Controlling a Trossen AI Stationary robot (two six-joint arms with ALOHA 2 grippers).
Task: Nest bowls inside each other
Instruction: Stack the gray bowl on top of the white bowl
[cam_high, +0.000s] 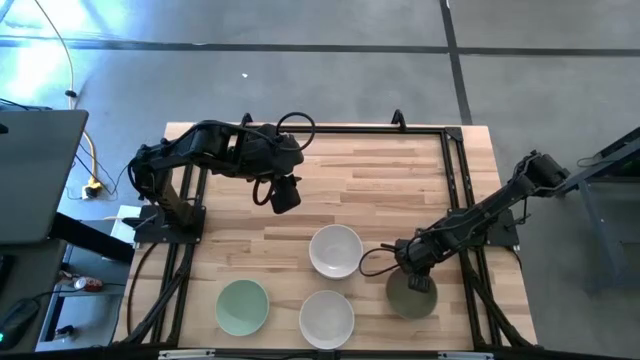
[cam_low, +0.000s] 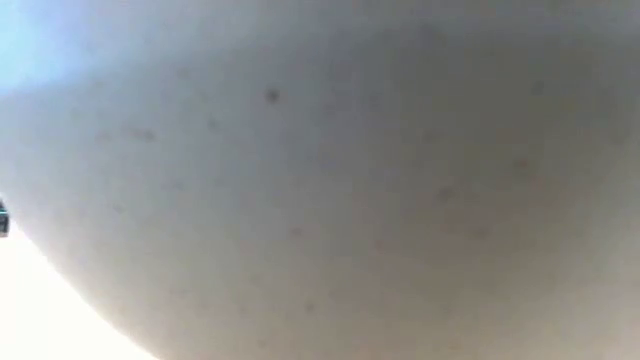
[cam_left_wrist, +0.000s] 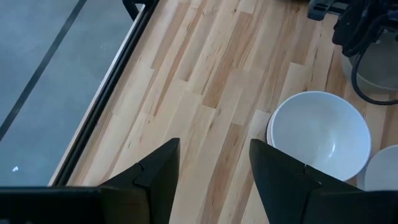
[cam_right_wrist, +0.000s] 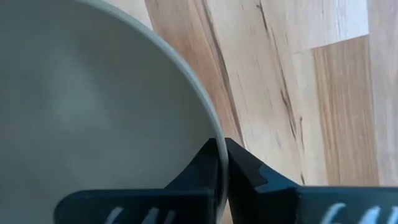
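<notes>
Light butcher-block wooden table (cam_high: 400, 170) filling the centre of the high view, framed by a black rail. Four bowls in the lower half of the frame: round pale mint green bowl (cam_high: 242, 306) at lower left, smooth white bowl (cam_high: 327, 318) at bottom centre, second round white bowl (cam_high: 335, 250) just above it, olive grey-green bowl (cam_high: 411, 297) at lower right. Right gripper (cam_high: 418, 284) down at the upper rim of the olive grey-green bowl (cam_right_wrist: 93, 112), clenched on that rim, one finger inside and one outside (cam_right_wrist: 245, 168) in the right wrist view. Left gripper (cam_high: 285, 194) raised over bare wood in the upper centre, well apart from every bowl, released, fingers (cam_left_wrist: 158, 171) spread. Low view blocked by a pale curved surface, not identifiable.
</notes>
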